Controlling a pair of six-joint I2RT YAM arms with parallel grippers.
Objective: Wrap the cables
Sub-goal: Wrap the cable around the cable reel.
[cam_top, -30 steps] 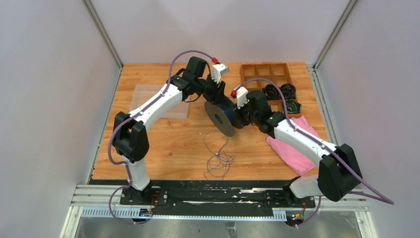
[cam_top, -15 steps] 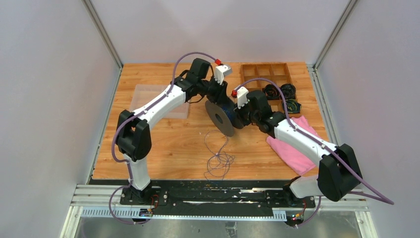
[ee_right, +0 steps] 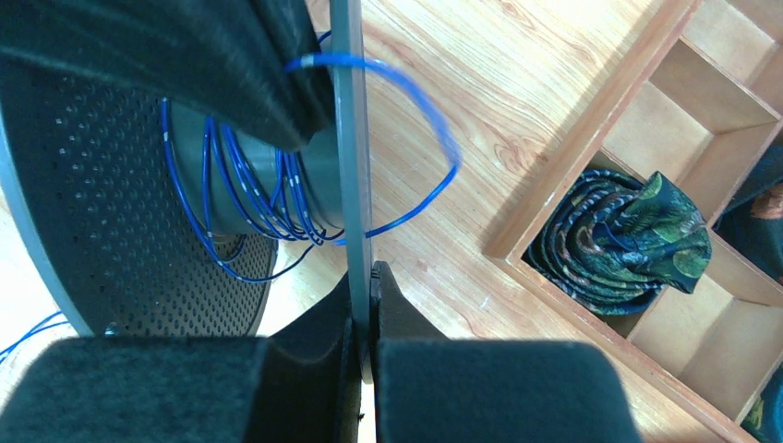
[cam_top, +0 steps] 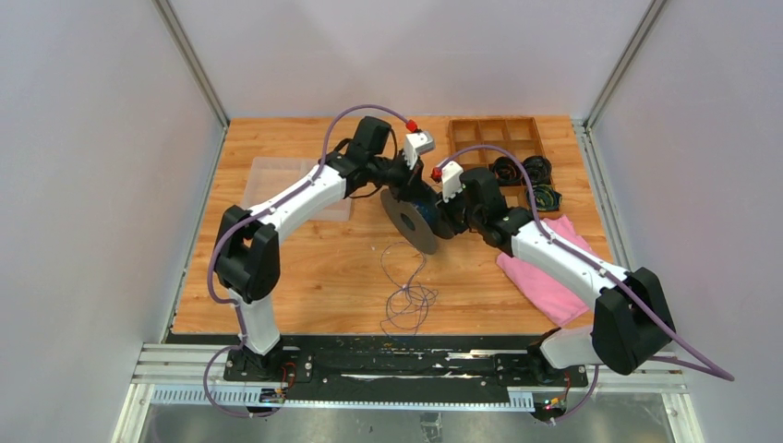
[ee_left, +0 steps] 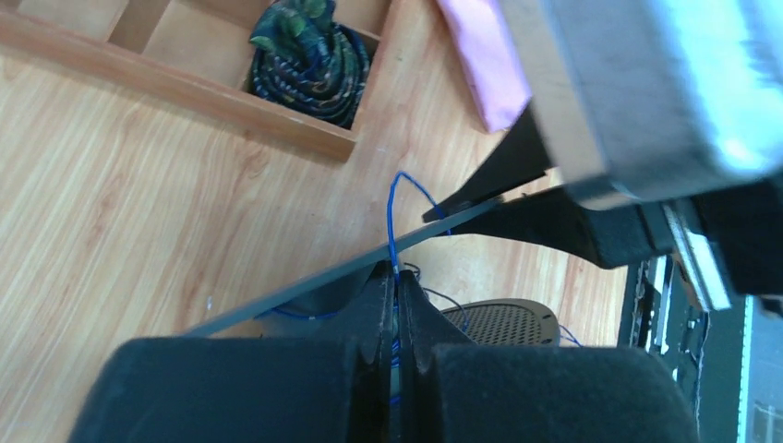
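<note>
Cables (cam_top: 407,295), from above: trail from the grey spool (cam_top: 411,220) toward the near edge, then pool in loops on the wooden table (cam_top: 305,268) between pale walls (cam_top: 92,185). Left wrist: left gripper (ee_left: 395,277) pinching the blue strand beside the flange (ee_left: 305,286). Right wrist: right gripper (ee_right: 362,281) clamped on that flange, turns wound round the hub (ee_right: 319,175).

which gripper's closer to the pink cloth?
Right. Right gripper clamps the spool on the side facing the cloth; left gripper, pinching the cable, is behind the spool, farther off.
</note>
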